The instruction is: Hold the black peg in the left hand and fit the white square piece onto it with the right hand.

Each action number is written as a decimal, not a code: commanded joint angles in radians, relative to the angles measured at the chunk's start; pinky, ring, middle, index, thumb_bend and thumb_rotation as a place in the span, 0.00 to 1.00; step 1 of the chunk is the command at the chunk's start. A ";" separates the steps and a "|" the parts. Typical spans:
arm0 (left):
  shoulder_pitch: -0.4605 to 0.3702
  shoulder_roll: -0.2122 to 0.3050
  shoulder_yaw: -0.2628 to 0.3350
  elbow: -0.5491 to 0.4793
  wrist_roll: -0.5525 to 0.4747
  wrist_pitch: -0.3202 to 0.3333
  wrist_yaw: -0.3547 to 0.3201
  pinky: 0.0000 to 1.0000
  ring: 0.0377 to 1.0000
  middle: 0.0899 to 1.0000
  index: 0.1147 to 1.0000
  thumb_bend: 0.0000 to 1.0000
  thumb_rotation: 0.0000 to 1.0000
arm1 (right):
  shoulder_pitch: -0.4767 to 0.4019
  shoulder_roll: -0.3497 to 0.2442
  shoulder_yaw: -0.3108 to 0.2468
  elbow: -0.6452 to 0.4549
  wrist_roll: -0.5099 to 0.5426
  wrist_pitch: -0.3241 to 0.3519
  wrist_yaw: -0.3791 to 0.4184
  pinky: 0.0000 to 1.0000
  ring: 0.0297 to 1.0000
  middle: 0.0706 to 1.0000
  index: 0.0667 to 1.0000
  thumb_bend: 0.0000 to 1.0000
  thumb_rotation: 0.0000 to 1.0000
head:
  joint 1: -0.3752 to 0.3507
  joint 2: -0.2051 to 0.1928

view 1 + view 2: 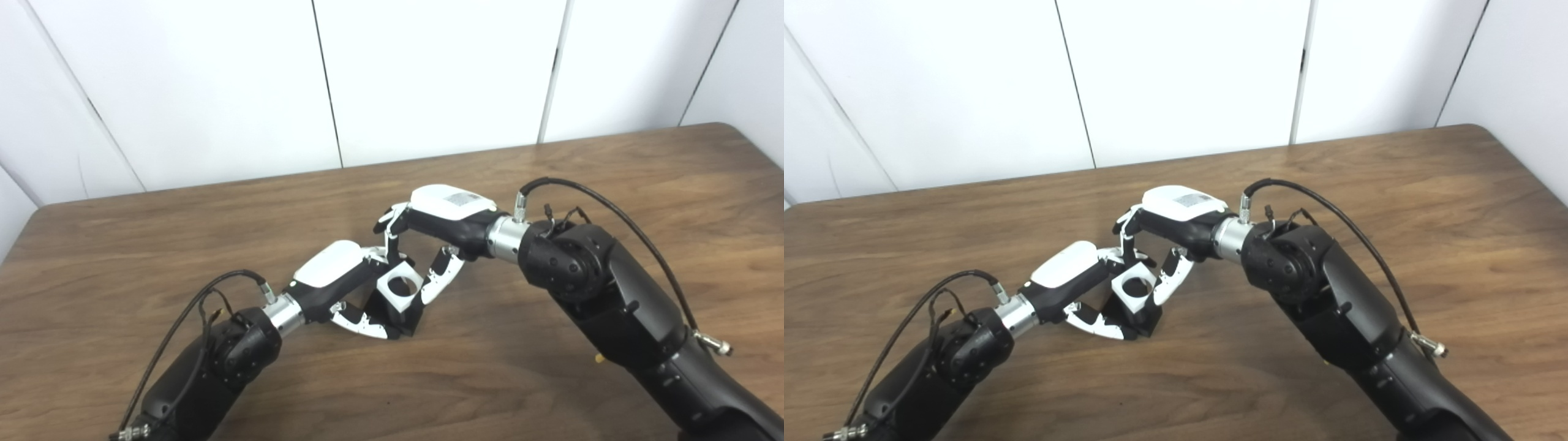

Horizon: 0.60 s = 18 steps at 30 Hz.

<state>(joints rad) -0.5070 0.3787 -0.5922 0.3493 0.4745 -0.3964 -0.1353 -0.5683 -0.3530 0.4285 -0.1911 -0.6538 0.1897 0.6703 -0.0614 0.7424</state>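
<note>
Both hands meet at the centre of the frame, low over the wooden table (612, 177). The left hand (334, 278) enters from the lower left; its fingers (361, 323) curl around the black peg (407, 321), whose base rests on or just above the table. The white square piece (399, 286), round hole facing up, sits on top of the peg. The right hand (438, 223) reaches in from the right and clamps the piece, a finger (392, 248) at its upper edge and the thumb (440, 275) at its right side.
</note>
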 commanded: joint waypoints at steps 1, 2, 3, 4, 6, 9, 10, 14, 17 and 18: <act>0.057 0.040 -0.050 0.037 0.118 0.048 -0.091 0.84 0.87 0.83 0.43 0.52 0.08 | -0.033 0.011 -0.013 0.006 0.006 -0.032 -0.043 0.89 0.92 0.83 0.44 0.52 0.14 | -0.001 0.002; 0.057 0.040 -0.050 0.035 0.117 0.049 -0.092 0.84 0.87 0.83 0.43 0.52 0.08 | -0.033 0.012 -0.014 0.010 0.006 -0.034 -0.046 0.89 0.92 0.83 0.44 0.52 0.14 | -0.001 0.002; 0.057 0.041 -0.049 0.032 0.116 0.051 -0.094 0.84 0.87 0.83 0.43 0.52 0.08 | -0.032 0.013 -0.014 0.019 0.005 -0.039 -0.051 0.89 0.92 0.83 0.44 0.52 0.14 | -0.001 0.002; 0.057 0.041 -0.049 0.029 0.115 0.056 -0.098 0.85 0.87 0.83 0.43 0.52 0.08 | -0.031 0.015 -0.015 0.025 0.004 -0.041 -0.055 0.88 0.92 0.83 0.44 0.52 0.14 | -0.001 0.002; 0.058 0.041 -0.050 0.025 0.116 0.059 -0.099 0.85 0.88 0.83 0.43 0.52 0.08 | -0.030 0.016 -0.015 0.033 0.003 -0.042 -0.059 0.88 0.92 0.83 0.44 0.52 0.14 | 0.003 0.003; 0.060 0.039 -0.051 0.025 0.118 0.056 -0.092 0.84 0.87 0.83 0.43 0.52 0.08 | -0.029 0.018 -0.015 0.041 0.005 -0.043 -0.062 0.88 0.92 0.83 0.44 0.52 0.14 | 0.003 0.003; 0.060 0.038 -0.051 0.024 0.118 0.058 -0.091 0.84 0.86 0.83 0.43 0.52 0.08 | -0.028 0.018 -0.014 0.043 0.005 -0.043 -0.064 0.88 0.92 0.83 0.44 0.52 0.14 | 0.003 0.003; 0.062 0.034 -0.052 0.025 0.117 0.056 -0.087 0.84 0.86 0.82 0.43 0.52 0.08 | -0.025 0.021 -0.013 0.057 0.011 -0.055 -0.075 0.88 0.92 0.82 0.44 0.52 0.14 | 0.005 0.005; 0.063 0.032 -0.053 0.020 0.118 0.062 -0.089 0.84 0.86 0.82 0.43 0.52 0.08 | -0.025 0.026 -0.010 0.058 0.008 -0.050 -0.072 0.88 0.91 0.82 0.44 0.52 0.14 | 0.010 0.006; 0.064 0.032 -0.053 0.017 0.119 0.063 -0.089 0.84 0.86 0.82 0.43 0.52 0.08 | -0.025 0.028 -0.010 0.059 0.008 -0.047 -0.071 0.88 0.92 0.83 0.44 0.52 0.14 | 0.010 0.007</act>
<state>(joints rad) -0.5026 0.3789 -0.5923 0.3380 0.4745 -0.3783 -0.1364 -0.5574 -0.3341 0.4278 -0.1244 -0.6424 0.1514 0.6280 -0.0506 0.7486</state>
